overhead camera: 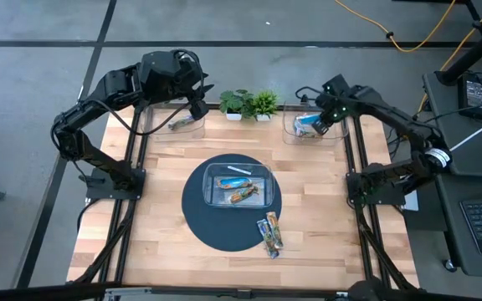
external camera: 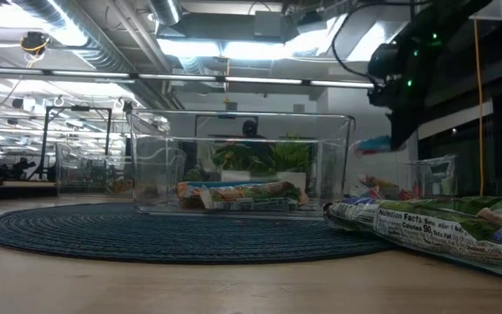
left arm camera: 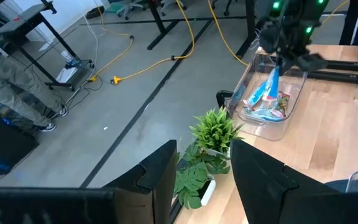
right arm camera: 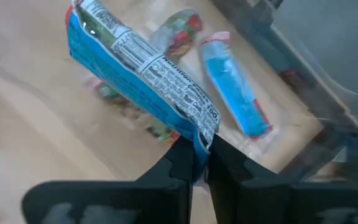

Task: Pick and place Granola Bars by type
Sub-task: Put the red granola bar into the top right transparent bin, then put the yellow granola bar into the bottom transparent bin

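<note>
A blue granola bar [right arm camera: 143, 79] hangs pinched by one end in the right gripper [right arm camera: 197, 163], just above the clear bin [overhead camera: 294, 131] right of the potted plants [overhead camera: 248, 104]. The left gripper [left arm camera: 201, 177], fingers parted and empty, hovers left of the plants.

Even, bright overhead light falls across the pale wooden slatted table [overhead camera: 166, 209] in the high view, and shadows there are faint and short, pooled close under the round dark woven mat [overhead camera: 195, 213]. At table height the long white ceiling strip lights [external camera: 225, 48] burn out to pure glare behind the clear plastic rectangular bin [external camera: 242, 161], whose walls carry soft reflections; the room beyond it is dim and hazy. Nearest the lens, the green-and-white printed foil bar wrapper [external camera: 443, 228] lies slightly soft (its print still legible), and the wood in front of it is blurred. In the right wrist view, the bright blue foil bar [right arm camera: 135, 78] is slightly soft, as are the things behind it.
</note>
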### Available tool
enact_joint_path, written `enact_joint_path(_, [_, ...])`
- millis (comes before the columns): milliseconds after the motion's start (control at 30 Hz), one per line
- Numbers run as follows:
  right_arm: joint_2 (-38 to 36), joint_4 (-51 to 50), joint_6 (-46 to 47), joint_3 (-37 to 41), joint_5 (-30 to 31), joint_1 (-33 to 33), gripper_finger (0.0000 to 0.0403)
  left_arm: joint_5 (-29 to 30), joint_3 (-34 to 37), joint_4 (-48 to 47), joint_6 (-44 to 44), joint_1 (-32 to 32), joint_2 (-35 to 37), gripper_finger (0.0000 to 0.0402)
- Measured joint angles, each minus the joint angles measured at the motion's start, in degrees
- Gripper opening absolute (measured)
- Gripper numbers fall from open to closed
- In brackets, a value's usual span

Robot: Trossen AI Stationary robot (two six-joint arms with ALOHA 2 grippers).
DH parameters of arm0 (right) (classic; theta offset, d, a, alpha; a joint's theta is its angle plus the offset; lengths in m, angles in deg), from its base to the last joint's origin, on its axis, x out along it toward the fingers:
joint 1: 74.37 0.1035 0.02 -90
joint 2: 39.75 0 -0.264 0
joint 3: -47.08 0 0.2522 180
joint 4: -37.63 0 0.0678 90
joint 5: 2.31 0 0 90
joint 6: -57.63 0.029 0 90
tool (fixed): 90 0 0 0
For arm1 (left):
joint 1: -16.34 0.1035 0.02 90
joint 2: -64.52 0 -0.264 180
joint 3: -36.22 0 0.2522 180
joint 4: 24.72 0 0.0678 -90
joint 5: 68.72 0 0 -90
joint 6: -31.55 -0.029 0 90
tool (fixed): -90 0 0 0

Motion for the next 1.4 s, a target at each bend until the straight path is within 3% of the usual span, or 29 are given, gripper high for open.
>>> enact_joint_path(300, [3.77,7.66,1.27,4.92,1.74,-0.02,0.0028,0.04,0.04,0.13,0.76,0.00,-0.85,0.0143])
enact_joint_path(700, [9.16,10.54,1.52,5.20,3.25,-0.37,0.0032,-0.85,0.04,-0.24,0.74,-0.17,-3.17,0.0143])
enact_joint_path(1100, [9.01,10.49,1.44,5.16,3.25,-0.37,0.0101,-1.23,0.04,-0.22,0.74,-0.17,-3.15,0.0143])
enact_joint_path(1400, [5.24,9.93,1.31,5.12,3.25,-0.37,0.0114,-1.23,0.04,-0.22,-0.29,-0.17,-3.15,0.0143])
